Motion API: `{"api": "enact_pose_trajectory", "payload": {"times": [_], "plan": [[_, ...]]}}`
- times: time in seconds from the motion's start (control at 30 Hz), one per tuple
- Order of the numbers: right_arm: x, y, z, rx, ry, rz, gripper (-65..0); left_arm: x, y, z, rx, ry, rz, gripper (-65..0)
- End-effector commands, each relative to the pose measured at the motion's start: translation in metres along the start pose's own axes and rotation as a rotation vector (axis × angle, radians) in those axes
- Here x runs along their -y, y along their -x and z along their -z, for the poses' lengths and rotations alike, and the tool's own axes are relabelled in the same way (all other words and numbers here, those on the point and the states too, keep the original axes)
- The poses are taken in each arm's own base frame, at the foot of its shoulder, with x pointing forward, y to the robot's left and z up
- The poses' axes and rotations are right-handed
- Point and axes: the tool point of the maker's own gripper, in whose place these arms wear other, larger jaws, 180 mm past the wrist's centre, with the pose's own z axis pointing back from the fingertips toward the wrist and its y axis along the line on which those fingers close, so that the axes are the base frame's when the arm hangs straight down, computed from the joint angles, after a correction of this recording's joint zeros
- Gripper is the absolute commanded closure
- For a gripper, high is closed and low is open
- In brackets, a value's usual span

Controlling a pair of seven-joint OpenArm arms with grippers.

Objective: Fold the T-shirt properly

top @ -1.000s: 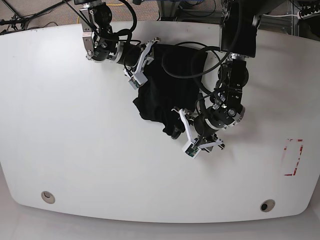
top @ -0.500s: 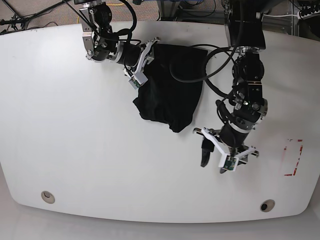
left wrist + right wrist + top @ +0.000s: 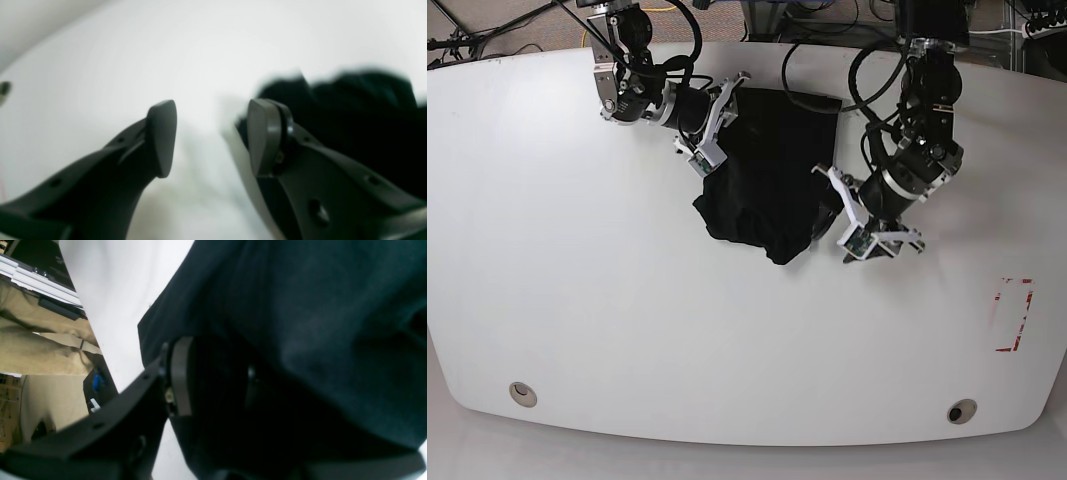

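While your right gripper (image 3: 213, 376) hovers empty over the T-shirt's (image 3: 772, 185) left side, your left gripper (image 3: 206, 136) moves open and empty beside the shirt's near side.

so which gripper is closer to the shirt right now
Right. The right gripper is above the shirt at its upper left edge, jaws empty. The left gripper moves open just beside the shirt's right edge, holding nothing.
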Motion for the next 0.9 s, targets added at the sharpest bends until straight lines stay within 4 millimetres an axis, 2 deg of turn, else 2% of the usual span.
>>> {"api": "enact_pose_trajectory", "payload": {"times": [0.0,0.13,0.27,0.4,0.53,0.63,0.87], "plan": [[0.006,0.011,-0.003,-0.065,0.032,-0.018,-18.9,0.012,-0.006,-0.007,0.017,0.048,0.038,-30.7],[0.006,0.011,-0.003,-0.065,0.032,-0.018,-18.9,0.036,0.007,-0.016,-0.011,0.118,0.065,-30.7],[0.006,0.012,-0.003,-0.066,0.032,-0.017,-18.9,0.048,0.005,-0.016,-0.001,0.133,0.032,-30.7],[0.006,0.012,-0.003,-0.066,0.032,-0.017,-18.9,0.053,-0.001,-0.008,0.017,0.14,-0.003,-30.7],[0.006,0.011,-0.003,-0.064,0.032,-0.02,-18.9,0.047,-0.006,0.015,0.022,0.142,-0.047,-30.7],[0.006,0.011,-0.003,-0.064,0.032,-0.02,-18.9,0.042,0.0,0.033,-0.002,0.159,-0.075,-30.7],[0.006,0.007,-0.004,-0.056,0.034,-0.033,-18.9,0.006,0.009,0.072,-0.016,0.084,-0.208,-30.7]]}}
